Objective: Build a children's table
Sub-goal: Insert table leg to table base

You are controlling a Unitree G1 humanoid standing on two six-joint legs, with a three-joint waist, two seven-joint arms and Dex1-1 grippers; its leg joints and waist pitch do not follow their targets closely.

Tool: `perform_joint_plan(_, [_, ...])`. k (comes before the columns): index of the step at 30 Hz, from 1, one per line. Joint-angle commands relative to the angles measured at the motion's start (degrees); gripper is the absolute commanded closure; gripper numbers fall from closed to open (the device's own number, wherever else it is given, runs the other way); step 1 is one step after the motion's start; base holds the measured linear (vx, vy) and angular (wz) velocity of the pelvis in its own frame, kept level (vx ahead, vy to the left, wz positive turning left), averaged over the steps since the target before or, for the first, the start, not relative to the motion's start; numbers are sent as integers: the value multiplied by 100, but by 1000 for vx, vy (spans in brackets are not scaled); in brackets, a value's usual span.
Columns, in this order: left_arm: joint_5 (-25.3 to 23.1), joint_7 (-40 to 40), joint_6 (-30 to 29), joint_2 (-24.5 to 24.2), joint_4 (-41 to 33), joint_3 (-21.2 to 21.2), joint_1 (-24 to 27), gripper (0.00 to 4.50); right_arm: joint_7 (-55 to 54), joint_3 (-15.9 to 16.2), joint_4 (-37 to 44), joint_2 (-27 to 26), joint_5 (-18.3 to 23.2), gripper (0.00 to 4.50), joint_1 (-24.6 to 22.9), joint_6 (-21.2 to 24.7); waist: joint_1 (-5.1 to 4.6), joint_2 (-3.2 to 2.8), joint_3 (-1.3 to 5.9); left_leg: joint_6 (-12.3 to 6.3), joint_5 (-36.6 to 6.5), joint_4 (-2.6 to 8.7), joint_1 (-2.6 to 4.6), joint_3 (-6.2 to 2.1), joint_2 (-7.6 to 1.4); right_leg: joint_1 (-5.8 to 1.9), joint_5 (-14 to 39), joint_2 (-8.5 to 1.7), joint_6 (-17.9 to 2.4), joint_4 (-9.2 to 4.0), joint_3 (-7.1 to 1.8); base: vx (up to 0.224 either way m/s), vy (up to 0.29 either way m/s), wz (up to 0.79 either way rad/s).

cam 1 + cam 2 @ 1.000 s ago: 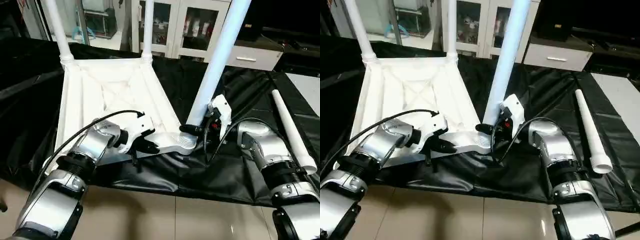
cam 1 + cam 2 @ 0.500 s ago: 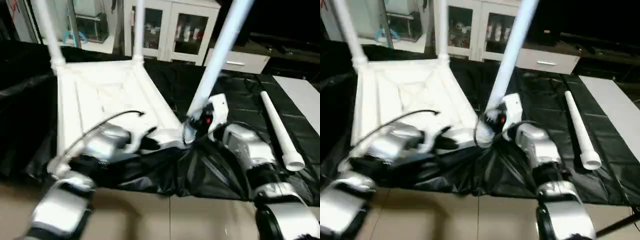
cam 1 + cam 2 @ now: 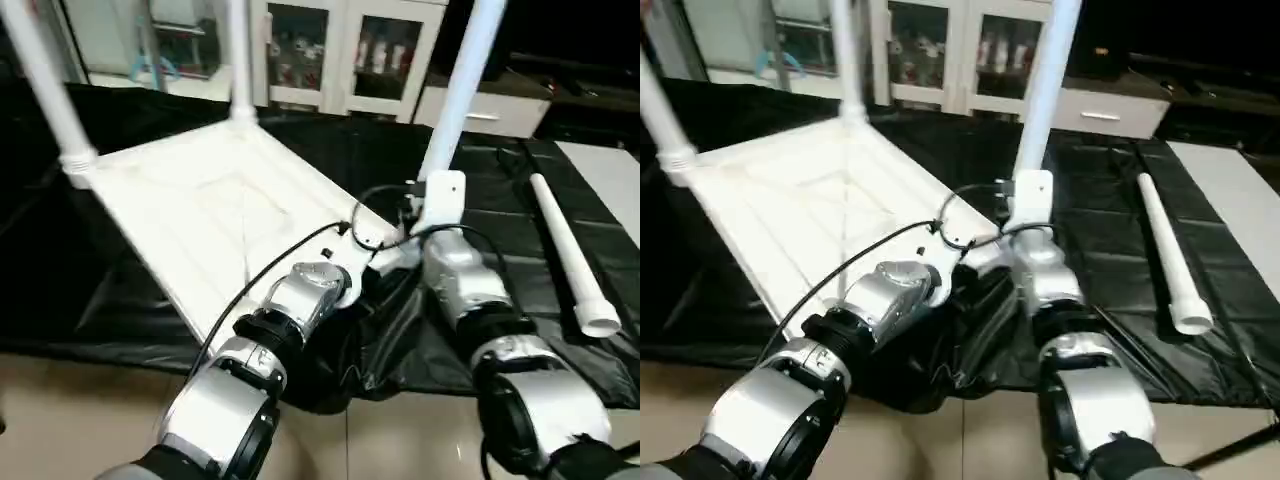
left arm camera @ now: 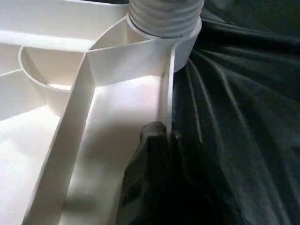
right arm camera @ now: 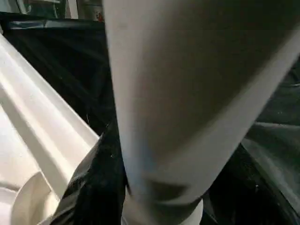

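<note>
Left wrist view: left jaws pinch the tabletop point(image 4: 117, 103) rim; right wrist view: right jaws seemingly clamp a leg point(image 5: 187, 93).

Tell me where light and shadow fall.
Left wrist view: the tabletop glows bright near its rim; the left tool is a dark shape. Right wrist view: the leg lies mostly in shadow. Left eye view: the black cover shows faint sheen.

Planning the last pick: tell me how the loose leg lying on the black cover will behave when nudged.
The loose leg is a round, tapered tube lying flat, so it would probably roll, curving toward its narrow end. It looks like hollow, smooth plastic: likely light, stiff and somewhat slippery.
</note>
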State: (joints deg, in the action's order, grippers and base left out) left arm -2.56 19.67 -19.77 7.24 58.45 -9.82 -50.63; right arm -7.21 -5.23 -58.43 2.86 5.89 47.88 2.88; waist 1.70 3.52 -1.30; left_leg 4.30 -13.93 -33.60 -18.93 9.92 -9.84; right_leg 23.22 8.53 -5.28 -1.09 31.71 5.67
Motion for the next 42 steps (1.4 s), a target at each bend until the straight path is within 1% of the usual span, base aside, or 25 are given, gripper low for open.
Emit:
perform_joint_plan(1, [11, -414, 397, -29, -32, 342, -270, 450, -96, -122, -896, -91, 48, 266, -494, 454, 7, 1, 193, -278, -1047, 510, -67, -88, -318, -197, 1674, -415, -969, -327, -311, 0, 0, 0])
perform_joint_plan(3, [23, -392, 393, -41, 3, 346, -279, 450, -107, -174, -941, -94, 48, 266, -486, 426, 6, 1, 189, -307, -1104, 508, -55, -80, -319, -194, 1762, -425, -996, -338, -317, 0, 0, 0])
perform_joint_plan(9, [5, -70, 417, -101, 41, 172, -274, 450, 118, -326, -1106, -111, 146, 266, -412, 333, -8, -6, 170, -226, -1420, 537, -54, -106, -332, -183, 2284, -427, -847, -385, -311, 0, 0, 0])
perform_joint_plan(10, [-49, 335, 455, -167, -60, -1, -209, 450, 453, -395, -1062, -124, 286, 266, -379, 327, -4, -1, 170, -214, -1436, 537, -48, -106, -332, -177, 2289, -431, -830, -392, -313, 0, 0, 0])
perform_joint_plan(12, [-139, 1146, 451, -371, -344, -336, -55, 450, 1131, -317, -944, -63, 344, 266, -331, 429, 13, 12, 174, -290, -1400, 546, -61, -119, -347, -203, 2169, -442, -871, -371, -310, 0, 0, 0])
perform_joint_plan(13, [-265, 1798, 624, -636, -607, -664, 99, 450, 1672, -162, -828, 42, 295, 266, -340, 572, 0, 12, 178, -316, -1327, 539, -88, -115, -346, -220, 2073, -445, -907, -353, -320, 0, 0, 0])
perform_joint_plan(14, [-351, 2201, 754, -816, -773, -874, 198, 450, 2005, -47, -756, 117, 242, 266, -351, 671, -11, 24, 165, -418, -1220, 546, -134, -121, -350, -246, 2004, -463, -968, -351, -328, 0, 0, 0])
perform_joint_plan(15, [-351, 2201, 754, -816, -773, -874, 198, 450, 2005, -47, -756, 117, 242, 266, -351, 671, -4, 8, 186, -427, -1150, 536, -123, -128, -363, -257, 1927, -476, -1021, -324, -326, 0, 0, 0])
perform_joint_plan(16, [-406, 2646, 730, -1070, -920, -1041, 279, 450, 2446, 115, -652, 251, 160, 266, -390, 829, -8, -32, 193, -426, -967, 507, -61, -94, -375, -214, 1634, -467, -1176, -296, -337, 0, 0, 0])
perform_joint_plan(17, [-478, 3148, 912, -1404, -1075, -1218, 372, 450, 3000, 345, -504, 447, 49, 266, -455, 1024, -18, -31, 182, -484, -848, 514, -87, -96, -370, -257, 1470, -447, -1269, -269, -328, 0, 0, 0])
perform_joint_plan(18, [-516, 3573, 1019, -1742, -1126, -1298, 410, 450, 3600, 588, -335, 712, -57, 266, -554, 1257, -6, -58, 185, -528, -853, 513, -90, -106, -375, -277, 1421, -430, -1263, -259, -317, 0, 0, 0])
perform_joint_plan(19, [-533, 3740, 1068, -1874, -1142, -1325, 423, 450, 3840, 676, -272, 816, -103, 266, -592, 1346, -26, -41, 186, -545, -838, 514, -67, -94, -397, -264, 1361, -439, -1301, -257, -328, 0, 0, 0])
perform_joint_plan(20, [-538, 4162, 1313, -2191, -1177, -1353, 459, 450, 4418, 872, -105, 1095, -184, 266, -702, 1544, -10, -73, 180, -502, -847, 505, -35, -88, -406, -245, 1301, -439, -1381, -242, -332, 0, 0, 0])
perform_joint_plan(22, [-446, 4592, 1424, -2498, -1271, -1315, 496, 450, 5039, 1083, 104, 1435, -265, 266, -855, 1641, 11, -77, 175, -433, -900, 511, -22, -78, -419, -249, 1271, -445, -1440, -229, -342, 0, 0, 0])
perform_joint_plan(23, [-379, 4732, 1447, -2598, -1338, -1287, 519, 450, 5330, 1187, 238, 1579, -276, 266, -949, 1648, 22, -82, 168, -391, -907, 516, -15, -76, -425, -245, 1247, -444, -1462, -226, -344, 0, 0, 0])
perform_joint_plan(24, [-307, 4873, 1463, -2700, -1407, -1258, 542, 450, 5643, 1294, 388, 1731, -277, 266, -1052, 1665, 62, -87, 176, -320, -877, 512, 26, -68, -438, -241, 1106, -449, -1515, -203, -342, 0, 0, 0])
perform_joint_plan(25, [-266, 4934, 1465, -2746, -1441, -1242, 552, 450, 5825, 1346, 484, 1808, -254, 266, -1113, 1692, 70, -83, 163, -281, -827, 514, 26, -51, -437, -234, 946, -438, -1565, -175, -353, 0, 0, 0])
perform_joint_plan(26, [-264, 4938, 1463, -2749, -1443, -1241, 553, 450, 5842, 1350, 494, 1815, -251, 266, -1119, 1696, 98, -77, 188, -220, -693, 512, 53, -52, -435, -252, 756, -436, -1616, -140, -346, 0, 0, 0])
perform_joint_plan(27, [-217, 5016, 1419, -2834, -1485, -1197, 552, 450, 6335, 1468, 802, 2011, -159, 266, -1322, 1771, 95, -69, 190, -207, -588, 503, 49, -47, -427, -255, 628, -433, -1651, -121, -349, 0, 0, 0])
perform_joint_plan(29, [-168, 5104, 1365, -2929, -1533, -1154, 554, 450, 6993, 1667, 1272, 2285, -19, 266, -1649, 1809, 163, -28, 200, -364, -222, 460, 89, -16, -400, -274, 122, -430, -1783, -65, -350, 0, 0, 0])
perform_joint_plan(31, [-139, 5195, 1366, -2985, -1539, -1157, 552, 450, 7432, 1826, 1647, 2468, 64, 266, -1886, 1889, 243, -23, 200, -572, 13, 433, 88, 2, -389, -295, -99, -435, -1843, -41, -358, 0, 0, 0])
perform_joint_plan(33, [-149, 5222, 1388, -2996, -1518, -1148, 546, 450, 7609, 1901, 1821, 2542, 61, 266, -1994, 1915, 332, -8, 170, -620, -96, 441, 60, 10, -404, -300, 170, -455, -1772, -72, -363, 0, 0, 0])
perform_joint_plan(35, [-166, 5201, 1416, -2982, -1456, -1118, 520, 450, 7652, 2005, 1900, 2582, -97, 266, -2105, 1762, 376, -4, 146, -380, -628, 478, 35, -20, -433, -304, 1171, -503, -1487, -160, -375, 0, 0, 0])
perform_joint_plan(38, [-147, 5209, 1403, -2955, -1451, -1107, 497, 450, 7543, 1970, 1661, 2459, -144, 266, -2073, 1725, 362, 5, 137, -139, -1078, 508, 76, -46, -420, -246, 2062, -507, -1186, -266, -388, 0, 0, 0])
perform_joint_plan(42, [-132, 5190, 1382, -2948, -1472, -1096, 495, 450, 7349, 1973, 1646, 2442, -133, 266, -2119, 1616, 336, 9, 143, -119, -1018, 522, 62, -61, -416, -246, 1976, -476, -1129, -255, -381, 0, 0, 0])
